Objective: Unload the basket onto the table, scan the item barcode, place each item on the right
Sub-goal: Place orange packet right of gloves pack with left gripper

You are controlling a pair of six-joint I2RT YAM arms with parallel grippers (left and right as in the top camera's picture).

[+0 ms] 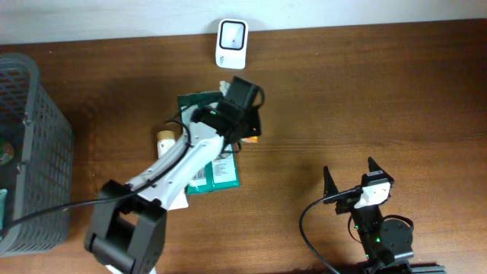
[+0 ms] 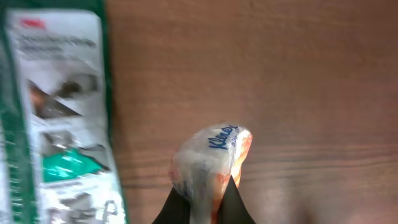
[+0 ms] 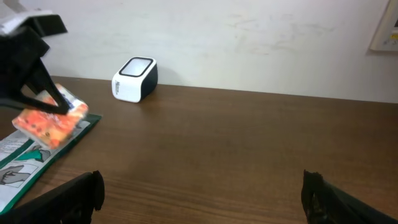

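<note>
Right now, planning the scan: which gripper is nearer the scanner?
Left. The left gripper, holding the Kleenex pack, is just before the barcode scanner; the right gripper sits far back.

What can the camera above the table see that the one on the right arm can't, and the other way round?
Only the overhead view shows the grey basket at the table's left edge and a small tan-capped item beside the green package. Only the right wrist view shows a pale wall plate. Both show the white scanner, the green package, the wooden table and the left gripper shut on an orange tissue pack, of which the overhead view shows only a sliver.
</note>
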